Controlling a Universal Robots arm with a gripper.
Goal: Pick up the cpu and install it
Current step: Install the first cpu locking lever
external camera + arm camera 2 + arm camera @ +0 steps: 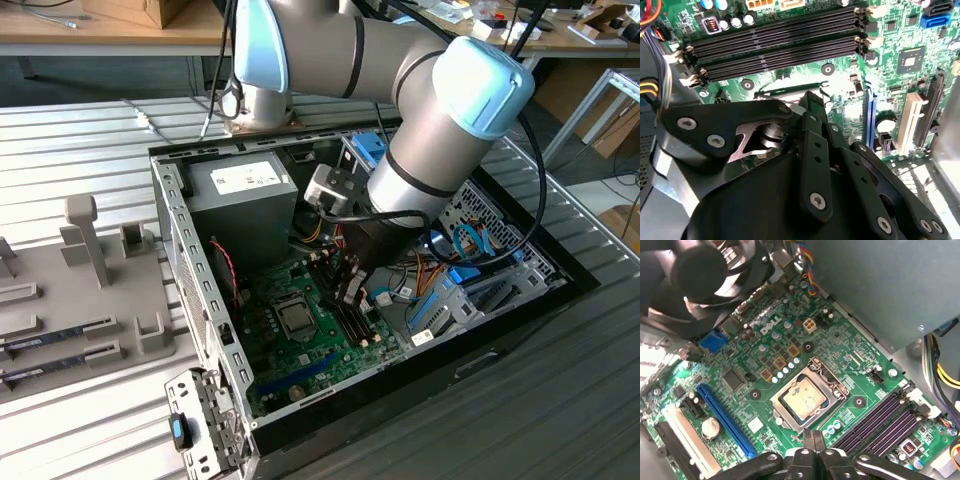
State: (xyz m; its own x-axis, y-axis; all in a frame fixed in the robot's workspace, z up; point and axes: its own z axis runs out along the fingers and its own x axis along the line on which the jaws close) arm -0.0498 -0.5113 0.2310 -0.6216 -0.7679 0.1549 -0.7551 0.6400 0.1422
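The cpu (803, 397) sits flat in the socket frame (810, 395) on the green motherboard (760, 365), just below centre of the first wrist view; in the exterior view it (296, 318) lies at lower centre of the frame, inside the open computer case (190, 290). It is a small square, so it has no long axis to report; its edges run parallel to the socket frame, and in the first wrist view the whole square stands turned diagonally to the frame edges. Its top faces upward and reads pale silvery-gold metal, smooth, with a slightly darker border. The gripper (812, 440) enters at the bottom centre of the first wrist view with its two black fingertips (807, 439) pressed together, nothing between them, stopping just short of the socket frame's nearest edge and apart from the cpu. The memory slots (880, 420) lie at lower right of that view, a blue expansion slot (725, 420) at lower left. In the exterior view the grey power supply (245, 195) sits upper left of the cpu.
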